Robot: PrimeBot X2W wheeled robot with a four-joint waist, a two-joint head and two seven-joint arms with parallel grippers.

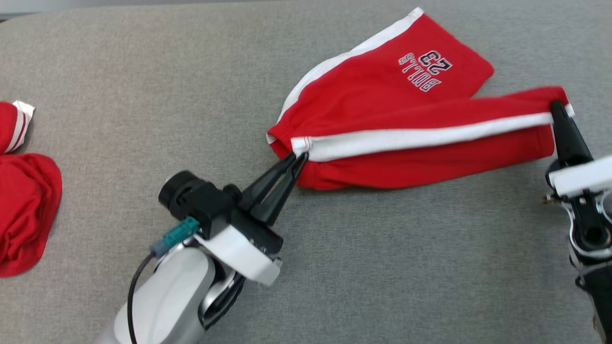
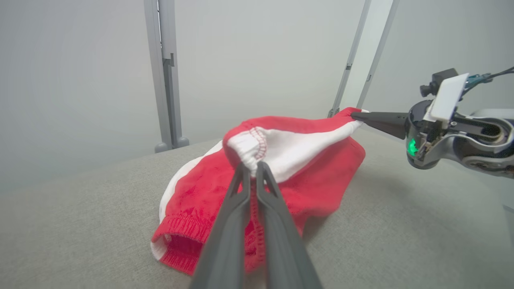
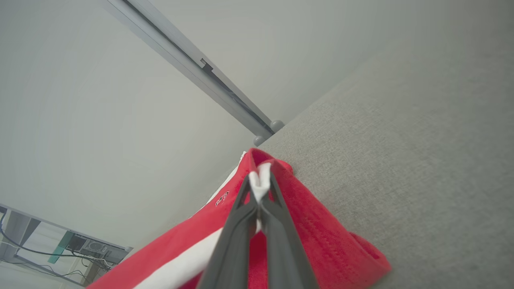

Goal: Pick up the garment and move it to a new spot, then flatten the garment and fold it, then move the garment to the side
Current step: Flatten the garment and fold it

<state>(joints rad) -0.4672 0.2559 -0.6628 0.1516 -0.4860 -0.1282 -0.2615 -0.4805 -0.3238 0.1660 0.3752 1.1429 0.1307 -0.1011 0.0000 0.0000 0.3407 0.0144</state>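
**Shorts stretched btwn both end effectors, upper right of bench**

Head view: the red shorts [image 1: 411, 119] sit in the upper-right part of the frame on the grey bench [image 1: 143, 71]. Their near side is pulled into a long, taut band w/ a white stripe. The left end effector [image 1: 297, 156], ctr frame, is clamped on the elastic corner at the band's left end. The right end effector [image 1: 557, 109], at the right edge, is pinched closed on the band's other end. The rest of the shorts sags onto the bench behind the band.

Room: bare bench fills the lower half and upper left of the frame. The bench's far edge runs along the top, close to the shorts' upper corner. A second red garment [image 1: 24, 205] w/ white trim lies at the far left edge, well apart from the shorts.

Cut off / hard to see: the second garment is cropped by the left edge, and the right arm by the lower right corner. The print on the shorts reads upside down, "BULLS 23". In the right wrist view, white cloth bunches btwn the finger tips and the bkgd is blurred.

Materials: the shorts are a fleecy knit w/ a gathered elastic waistband and red stitching on the white. The bench cover is coarse woven cloth. The fingers are long, dark, matte and tapering. In the left wrist view, grey posts [image 2: 166, 76] stand past the bench's far edge against a pale wall.
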